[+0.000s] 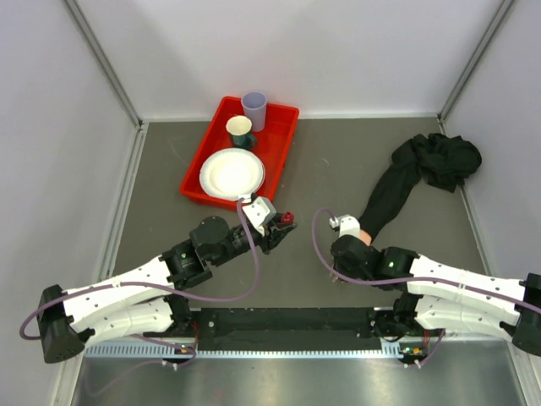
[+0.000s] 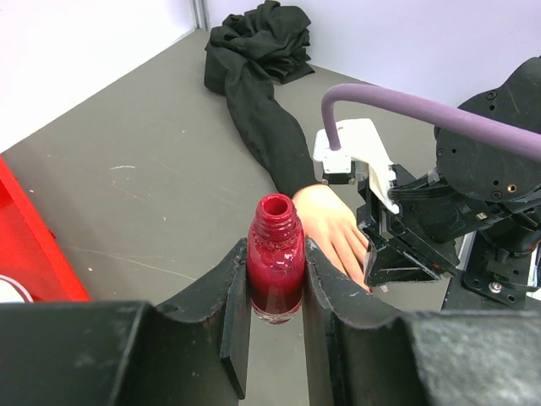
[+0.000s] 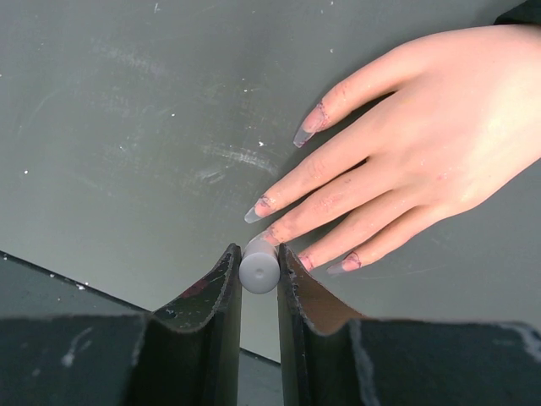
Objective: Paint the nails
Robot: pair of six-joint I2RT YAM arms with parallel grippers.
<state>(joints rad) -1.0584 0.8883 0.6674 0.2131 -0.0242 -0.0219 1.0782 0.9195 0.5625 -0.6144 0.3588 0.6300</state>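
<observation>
The painting step is judged to be in hand, with the brush poised at the fingertips.

The right end effector [image 3: 258,254] is closed narrowly on the grey brush cap [image 3: 259,272], held just over the nails [image 3: 306,134] of the mannequin hand [image 3: 439,127], which lies flat on the tabletop [image 3: 127,127]. The bristles are hidden below the cap, so contact cannot be confirmed. The open polish bottle [image 2: 275,288] is clamped upright in the left end effector [image 2: 275,254]. The nails appear only faintly tinted, so a short, light stroke along one nail is judged to be called for next.
</observation>
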